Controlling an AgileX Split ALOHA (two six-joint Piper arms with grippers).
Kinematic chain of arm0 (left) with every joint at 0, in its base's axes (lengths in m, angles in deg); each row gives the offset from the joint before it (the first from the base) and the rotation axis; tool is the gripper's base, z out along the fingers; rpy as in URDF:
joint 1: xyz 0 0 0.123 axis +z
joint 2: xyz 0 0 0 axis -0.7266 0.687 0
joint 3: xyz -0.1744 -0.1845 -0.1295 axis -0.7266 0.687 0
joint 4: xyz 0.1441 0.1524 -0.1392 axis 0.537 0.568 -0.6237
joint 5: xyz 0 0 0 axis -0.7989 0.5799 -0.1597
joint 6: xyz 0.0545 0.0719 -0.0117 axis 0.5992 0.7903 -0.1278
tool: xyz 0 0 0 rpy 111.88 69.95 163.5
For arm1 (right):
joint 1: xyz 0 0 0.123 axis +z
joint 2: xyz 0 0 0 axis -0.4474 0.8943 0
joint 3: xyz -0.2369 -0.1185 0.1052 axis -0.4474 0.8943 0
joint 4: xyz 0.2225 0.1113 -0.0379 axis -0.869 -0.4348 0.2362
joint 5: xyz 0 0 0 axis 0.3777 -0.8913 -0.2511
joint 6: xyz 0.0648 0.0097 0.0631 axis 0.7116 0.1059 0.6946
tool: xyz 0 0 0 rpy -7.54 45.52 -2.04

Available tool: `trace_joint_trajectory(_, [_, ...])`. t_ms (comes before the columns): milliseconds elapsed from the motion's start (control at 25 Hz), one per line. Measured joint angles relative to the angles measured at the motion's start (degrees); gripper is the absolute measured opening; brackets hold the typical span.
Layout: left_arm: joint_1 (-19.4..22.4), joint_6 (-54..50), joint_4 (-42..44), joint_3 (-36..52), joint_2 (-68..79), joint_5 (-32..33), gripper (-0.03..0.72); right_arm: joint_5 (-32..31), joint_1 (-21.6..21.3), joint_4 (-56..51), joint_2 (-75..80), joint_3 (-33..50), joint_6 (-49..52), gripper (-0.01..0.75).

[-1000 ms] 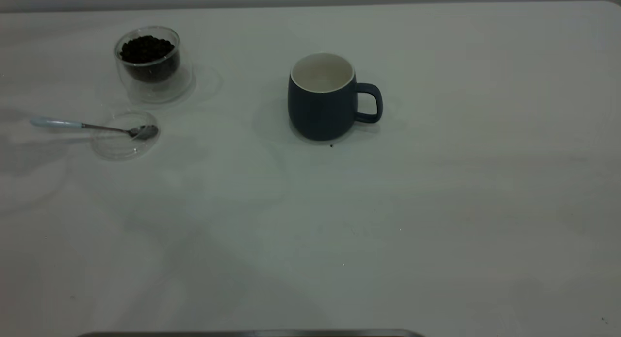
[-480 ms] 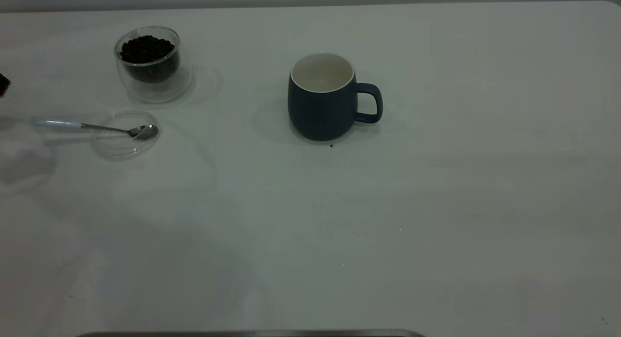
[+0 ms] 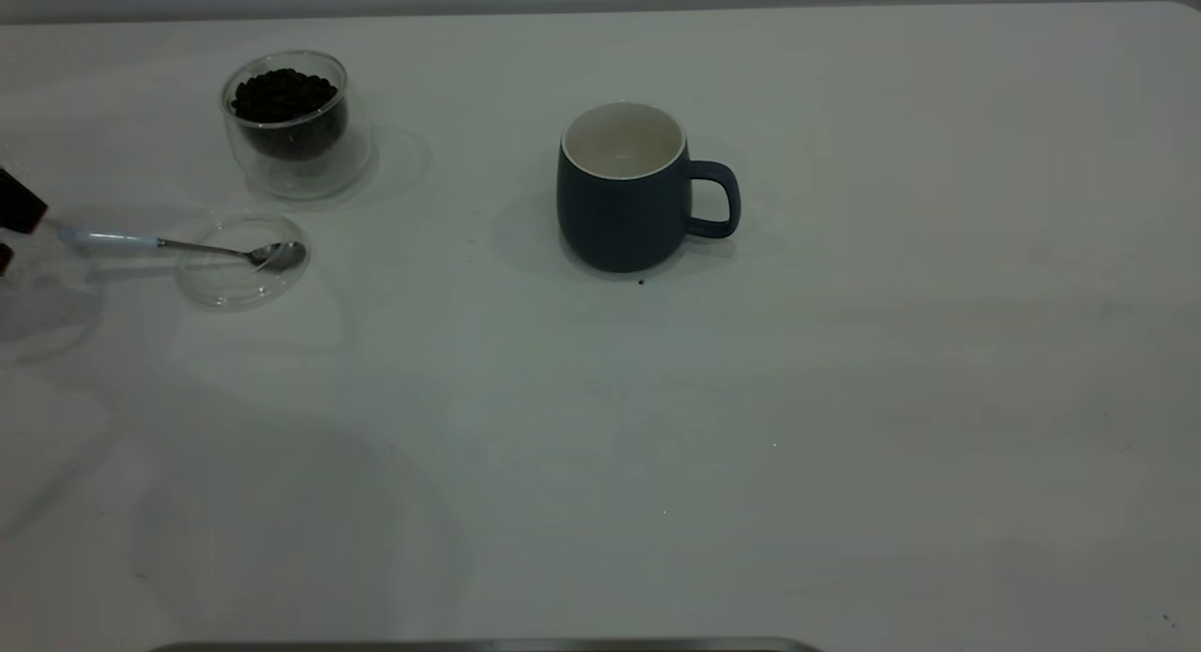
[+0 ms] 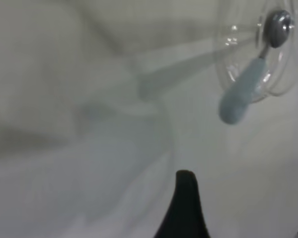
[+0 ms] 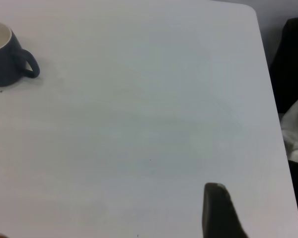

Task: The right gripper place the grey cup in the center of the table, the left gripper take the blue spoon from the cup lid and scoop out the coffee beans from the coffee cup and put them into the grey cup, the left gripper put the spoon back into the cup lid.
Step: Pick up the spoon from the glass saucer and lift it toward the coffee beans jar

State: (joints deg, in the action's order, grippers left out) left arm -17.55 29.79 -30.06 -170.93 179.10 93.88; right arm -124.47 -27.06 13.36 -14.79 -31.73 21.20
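Dark strip (image 3: 488,645) along near table edge; black mass (image 5: 293,64) and white cloth (image 5: 297,130) beyond table side.

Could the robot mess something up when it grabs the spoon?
Maybe. The blue spoon has its bowl in the light, clear cup lid, so pulling on the handle could drag or flip the lid. The left gripper is coming in at the handle's very end, so the spoon could tip or slip. The coffee cup, heaped with coffee beans, stands close by and could get bumped.

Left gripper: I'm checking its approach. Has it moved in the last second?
Yes. The left gripper has entered from the table's left edge, toward the blue spoon.
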Motion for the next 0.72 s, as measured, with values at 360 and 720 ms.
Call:
trace_joint_trajectory(360, [-3.30, 2.52, -4.27, -5.76, 5.79, 0.09, 0.702, 0.00, 0.00, 0.00, 0.00, 0.00, 0.00, 0.363])
trace_joint_trajectory(720, [-5.06, 3.17, -8.75, -6.21, 7.97, 0.42, 0.693, 0.00, 0.00, 0.00, 0.00, 0.00, 0.00, 0.363])
